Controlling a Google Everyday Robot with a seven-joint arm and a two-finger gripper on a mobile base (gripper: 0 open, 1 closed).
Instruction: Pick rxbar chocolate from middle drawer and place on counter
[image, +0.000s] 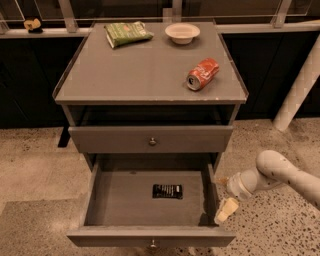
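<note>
The rxbar chocolate (167, 191) lies flat in the open middle drawer (150, 236). My gripper (225, 209) hangs just outside the drawer's right wall; it stands wide open. If I swing in low, I risk clipping that wall.

middle drawer (120, 200) was open, rxbar chocolate (167, 191) flat inside; gripper (225, 211) sat just outside its right wall; red can (202, 74) lay on worktop (135, 75)

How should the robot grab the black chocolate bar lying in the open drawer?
Probably from straight above, pinching across its narrow width: the rxbar chocolate lies flat on the middle drawer floor, walls all around. The claw hangs outside the drawer's right wall.
</note>
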